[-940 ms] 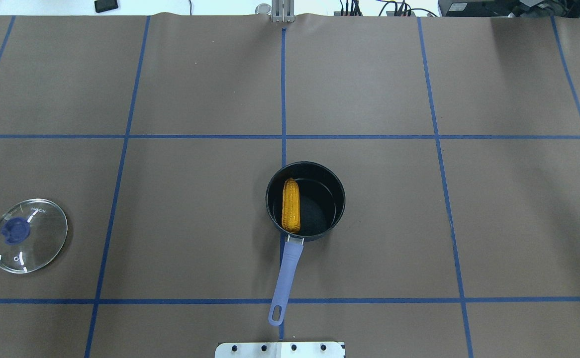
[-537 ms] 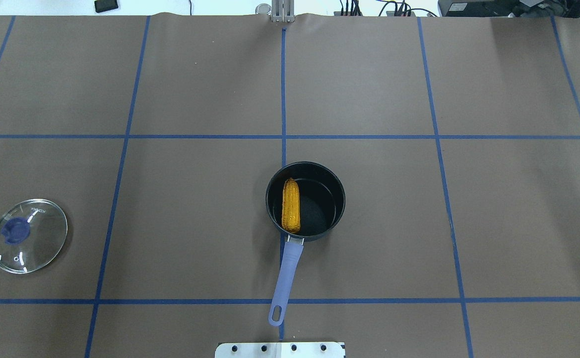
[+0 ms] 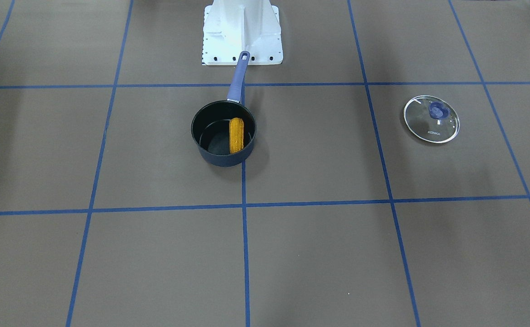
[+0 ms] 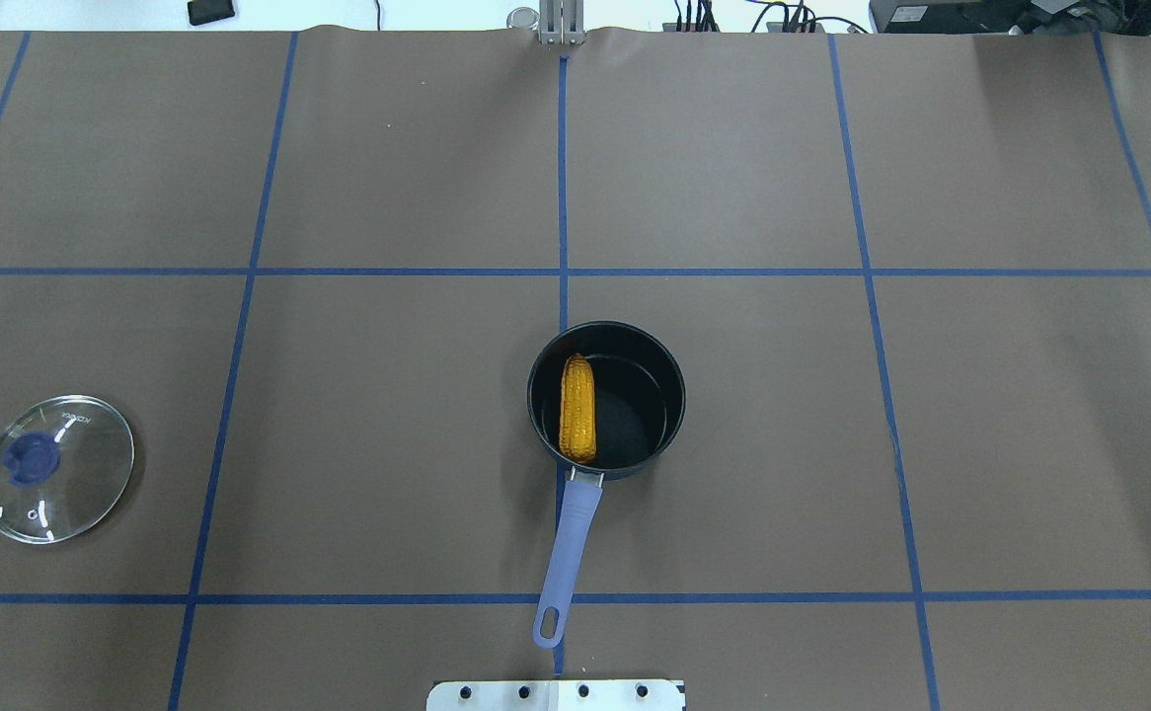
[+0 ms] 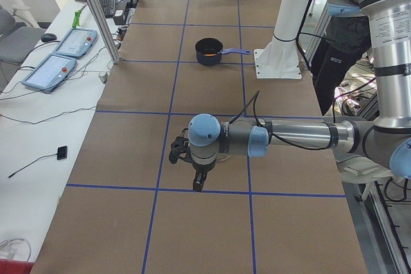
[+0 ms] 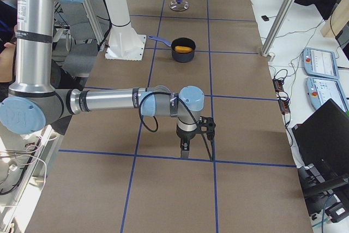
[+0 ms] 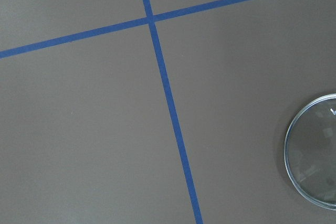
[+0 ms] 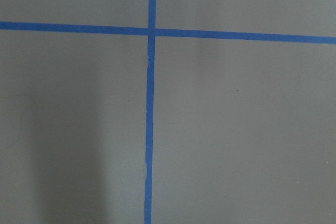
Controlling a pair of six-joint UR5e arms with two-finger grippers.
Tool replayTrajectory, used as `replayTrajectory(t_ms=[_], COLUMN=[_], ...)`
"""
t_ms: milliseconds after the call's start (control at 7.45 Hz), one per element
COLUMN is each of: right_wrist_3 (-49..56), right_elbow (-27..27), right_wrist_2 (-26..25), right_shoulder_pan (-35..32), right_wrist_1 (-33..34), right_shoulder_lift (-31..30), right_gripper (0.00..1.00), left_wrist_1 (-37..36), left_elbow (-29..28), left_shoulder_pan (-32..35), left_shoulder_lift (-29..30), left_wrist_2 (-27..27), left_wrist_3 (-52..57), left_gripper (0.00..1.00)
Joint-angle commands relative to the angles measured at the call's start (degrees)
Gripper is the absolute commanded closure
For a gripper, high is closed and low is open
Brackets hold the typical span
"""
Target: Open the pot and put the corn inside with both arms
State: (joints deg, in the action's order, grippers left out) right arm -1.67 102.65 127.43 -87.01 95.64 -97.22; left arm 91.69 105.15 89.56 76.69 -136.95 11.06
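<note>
The left gripper [image 5: 198, 181] and right gripper [image 6: 185, 149] hang over the table [image 4: 388, 444], well apart from the pot [image 4: 672, 385]; I cannot tell whether either is parted or closed; the glass lid [image 4: 82, 474] lies off, toward the robot's left; the corn [image 4: 577, 410] lies inside the pot along its wall, seemingly light, stiff, bumpy enough to pinch mid-length; the knob [image 4: 31, 456] looks the safest hold on likely brittle, slick glass.

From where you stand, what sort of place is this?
Most likely a robotics lab: the left arm and right arm reach over a table gridded with blue tape, and control tablets lie on a side bench.
</note>
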Motion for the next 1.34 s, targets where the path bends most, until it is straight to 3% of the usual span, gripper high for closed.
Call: replayTrajectory(t_ms=[0,1208], right_wrist_3=[-0.2,0.1], right_elbow=[-0.3,-0.8], right_wrist_2=[0.0,0.1], right_shoulder_pan=[0.0,0.2], right_wrist_1=[0.0,0.1], right_shoulder_lift=[-0.1,-0.1], right_gripper=[0.00,0.00], left_wrist_1=[0.0,0.0], left_elbow=[0.1,1.3], left_shoulder_pan=[0.0,0.0], left_shoulder_lift=[0.0,0.0], left_wrist_2=[0.0,-0.3], left_wrist_3=[0.2,-0.1], left_gripper=[0.02,0.02])
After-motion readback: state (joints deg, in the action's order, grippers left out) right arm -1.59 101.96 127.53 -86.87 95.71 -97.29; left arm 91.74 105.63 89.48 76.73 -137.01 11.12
